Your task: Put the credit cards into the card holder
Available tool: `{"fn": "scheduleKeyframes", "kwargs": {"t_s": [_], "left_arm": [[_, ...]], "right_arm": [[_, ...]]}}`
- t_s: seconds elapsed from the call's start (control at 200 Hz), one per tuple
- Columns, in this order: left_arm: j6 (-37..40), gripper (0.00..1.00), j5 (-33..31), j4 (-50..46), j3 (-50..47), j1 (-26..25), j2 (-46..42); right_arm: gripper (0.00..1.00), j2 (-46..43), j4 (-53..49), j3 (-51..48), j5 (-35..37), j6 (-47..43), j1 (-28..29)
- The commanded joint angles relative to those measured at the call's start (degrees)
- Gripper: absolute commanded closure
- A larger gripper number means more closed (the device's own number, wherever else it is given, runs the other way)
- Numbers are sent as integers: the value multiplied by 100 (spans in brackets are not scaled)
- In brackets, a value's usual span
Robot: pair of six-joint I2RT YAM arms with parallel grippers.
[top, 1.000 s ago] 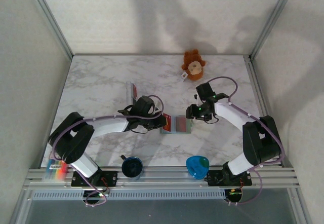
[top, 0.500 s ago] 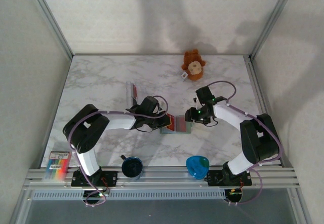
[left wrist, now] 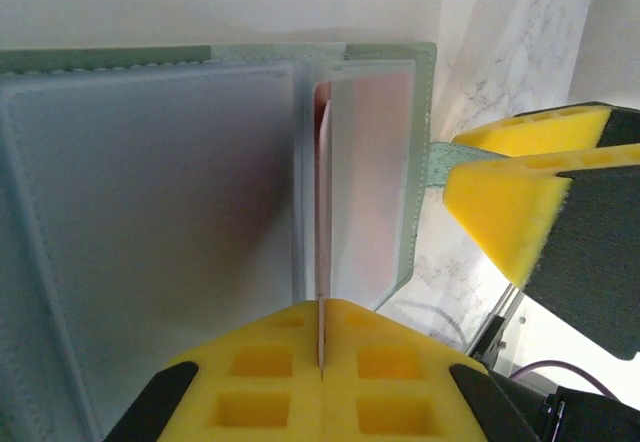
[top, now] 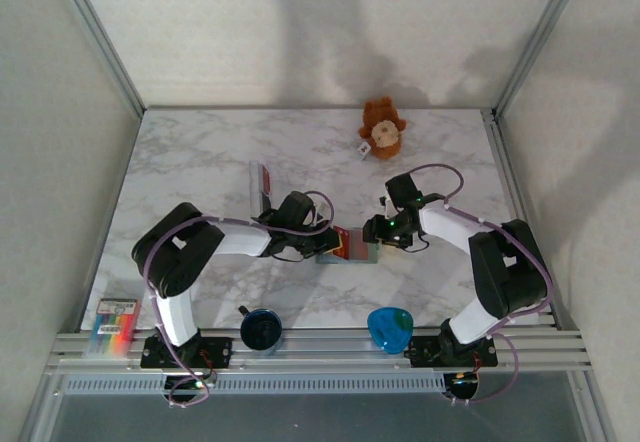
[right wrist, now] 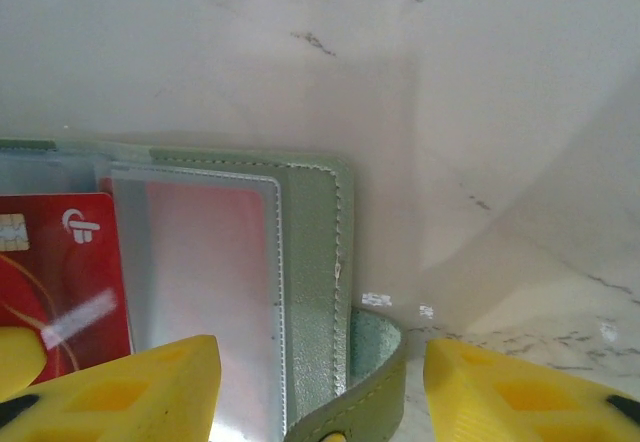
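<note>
Reaching further right than a second ago, the left gripper (left wrist: 321, 357) still carries its red card (left wrist: 322, 242) over the open card holder (left wrist: 150, 212). Its yellow pads are clamped on the card, which stands on edge with its far end at the mouth of a clear sleeve (right wrist: 195, 292). I judge the insertion has begun but is not finished.

The card holder lies flat on the marble table (top: 200, 162) between the two arms. It has a grey-green stitched rim and a pale blue-grey inside. A red tint shows through the sleeve, though I cannot tell whether that is the second card.

The right gripper (right wrist: 322, 392) sits at the holder's right edge with its fingers spread and the green strap loose between them.
</note>
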Motion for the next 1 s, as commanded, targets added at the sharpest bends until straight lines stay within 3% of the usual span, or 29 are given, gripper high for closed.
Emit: {"fn": "scheduleKeyframes", "kwargs": {"t_s": [0.0, 0.596, 0.996], "left_arm": [[-3, 99, 63, 70, -121, 13, 121], [-308, 99, -39, 395, -264, 30, 171], [-657, 98, 22, 842, -313, -3, 303]], "right_arm": [[44, 7, 80, -94, -93, 46, -15], [46, 34, 371, -272, -390, 179, -72], [58, 186, 713, -357, -692, 229, -72]]}}
